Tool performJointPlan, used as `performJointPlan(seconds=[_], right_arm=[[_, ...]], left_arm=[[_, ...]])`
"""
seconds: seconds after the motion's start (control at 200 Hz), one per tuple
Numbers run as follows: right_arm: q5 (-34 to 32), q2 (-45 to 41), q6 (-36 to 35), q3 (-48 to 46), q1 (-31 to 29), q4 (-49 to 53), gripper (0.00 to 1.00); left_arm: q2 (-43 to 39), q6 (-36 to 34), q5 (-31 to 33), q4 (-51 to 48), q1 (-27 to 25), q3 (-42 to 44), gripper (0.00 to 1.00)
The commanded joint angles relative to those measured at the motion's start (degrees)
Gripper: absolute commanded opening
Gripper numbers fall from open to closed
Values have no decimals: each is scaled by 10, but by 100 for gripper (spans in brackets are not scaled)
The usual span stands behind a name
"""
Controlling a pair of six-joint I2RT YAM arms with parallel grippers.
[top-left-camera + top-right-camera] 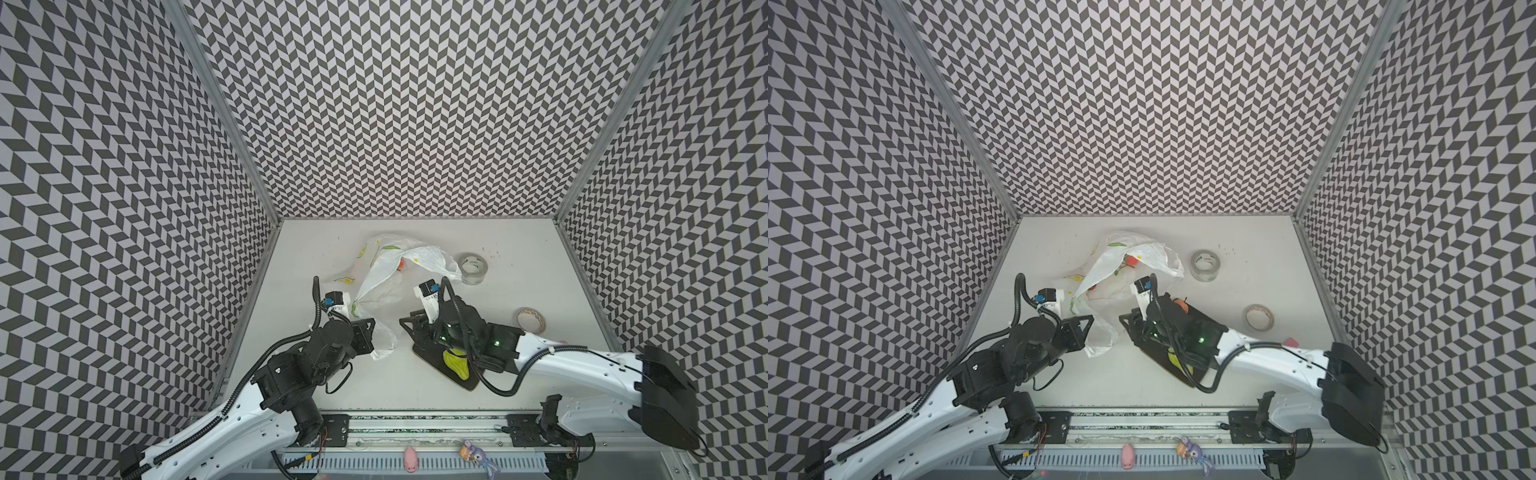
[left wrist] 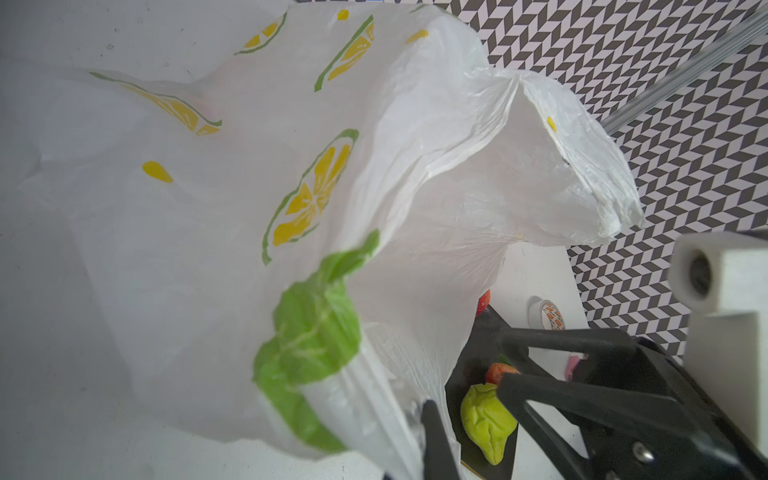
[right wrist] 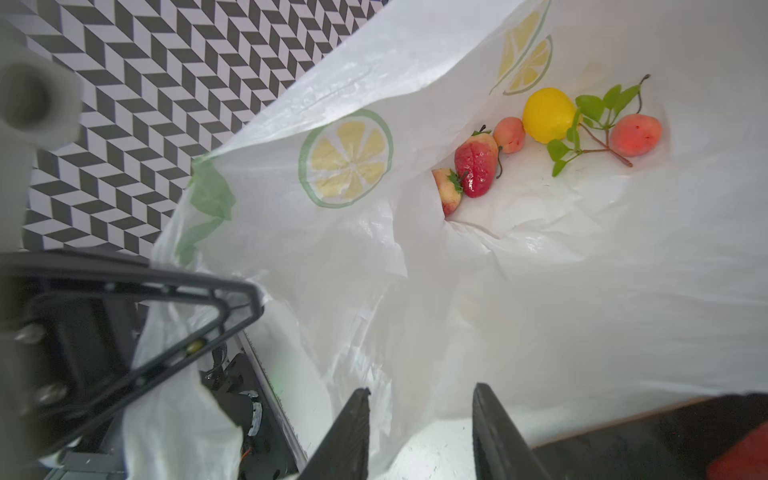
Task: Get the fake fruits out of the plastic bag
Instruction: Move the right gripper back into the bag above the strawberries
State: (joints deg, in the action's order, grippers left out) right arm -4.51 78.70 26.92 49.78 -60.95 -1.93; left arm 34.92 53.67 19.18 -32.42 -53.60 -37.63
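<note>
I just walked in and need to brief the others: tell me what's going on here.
Two robot arms are unpacking a plastic bag. The left gripper is shut on the bag's edge, holding it up so the mouth gapes. The right gripper, jaws apart, is at the mouth. A strawberry, a yellow fruit and three pinkish ones lie inside; a green pear sits outside on a black board.

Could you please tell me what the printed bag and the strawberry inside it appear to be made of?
The plastic bag looks like thin plastic film, white and translucent with a slight sheen: it crinkles into sharp creases and light passes through it. The strawberry looks like moulded plastic or coated foam with a glossy finish, judging by the bright highlights on its red skin; which one cannot be told.
</note>
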Motion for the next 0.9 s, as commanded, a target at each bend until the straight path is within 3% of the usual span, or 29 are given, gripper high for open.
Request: performJointPlan(seconds=[0.0, 0.245, 0.466, 0.896], right_arm=[[1, 59, -5, 42, 4, -57, 37], [26, 217, 41, 150, 35, -6, 34], [63, 304, 99, 193, 53, -43, 35], [126, 362, 185, 205, 87, -121, 62]], left_arm=[[4, 2, -1, -15, -3, -18, 0], [-7, 6, -4, -34, -2, -23, 0], [-13, 18, 3, -66, -2, -44, 0], [-22, 50, 1, -114, -2, -39, 0]])
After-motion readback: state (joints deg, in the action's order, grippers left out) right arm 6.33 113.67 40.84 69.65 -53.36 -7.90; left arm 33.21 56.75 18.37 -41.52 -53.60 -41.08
